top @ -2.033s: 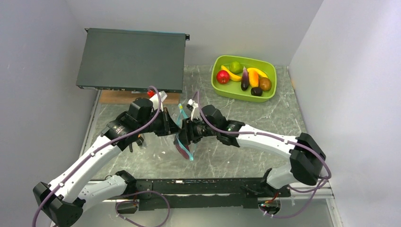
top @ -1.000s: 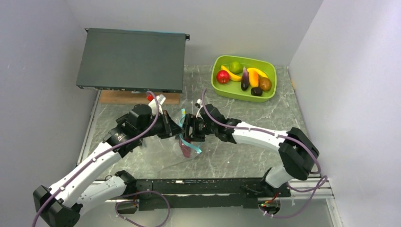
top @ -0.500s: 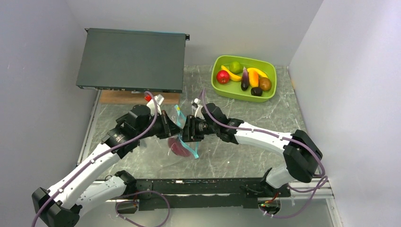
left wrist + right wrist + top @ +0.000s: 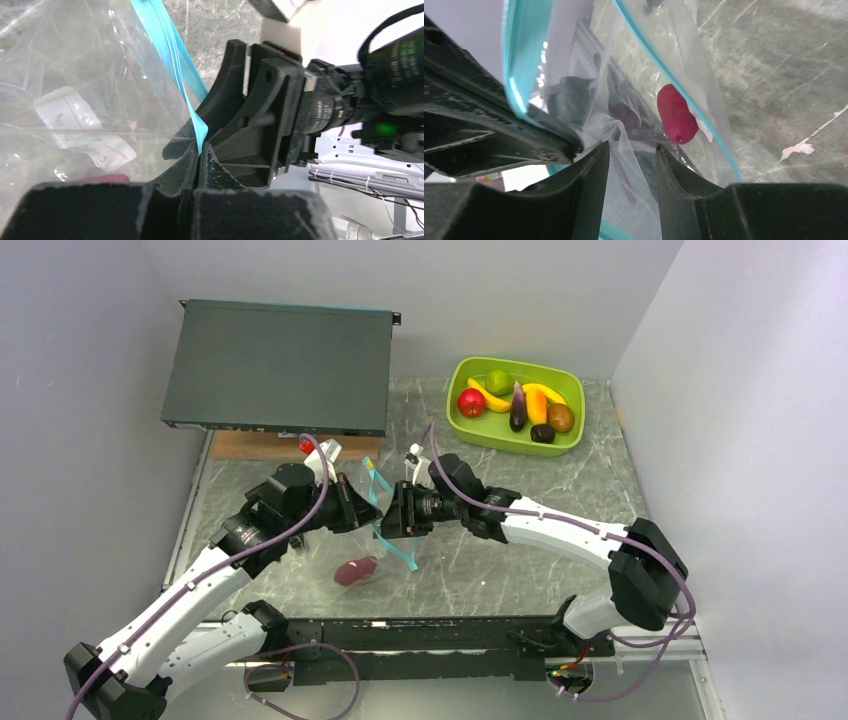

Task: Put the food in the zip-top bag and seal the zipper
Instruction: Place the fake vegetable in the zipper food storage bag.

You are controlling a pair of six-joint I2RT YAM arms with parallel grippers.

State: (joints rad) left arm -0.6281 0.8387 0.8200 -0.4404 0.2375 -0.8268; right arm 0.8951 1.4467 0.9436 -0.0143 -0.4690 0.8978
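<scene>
While slung above the middle of the worktop [image 4: 560,510], sags toward the near edge as a crinkly clear zip-top bag [image 4: 340,550], with one magenta piece of food [image 4: 355,571] lying low inside. Shows the zipper [image 4: 170,50] as a teal strip rising from the belly, its two lips apart in the right wrist view, so unsealed. Hangs by that strip from the left gripper [image 4: 198,150], jaws pressed together on the teal edge. Meets the right gripper [image 4: 631,150] just beside that pinch, jaws apart with clear film running through the gap and no visible bite on it. Leaves the red apple [image 4: 471,402], lime [image 4: 497,381], bananas [image 4: 488,395], eggplant [image 4: 518,408], orange piece [image 4: 537,405] and kiwi [image 4: 561,417] in the lime-green tub [image 4: 470,432] at the far right corner. Reads as filling barely begun and sealing not yet due, with the step in hand most likely a second hold on the mouth. Calls next for closing the right jaws on one lip only, close to the left's pinch, then drawing the lips apart to make a wide mouth for the next piece; risks nipping both lips together.
</scene>
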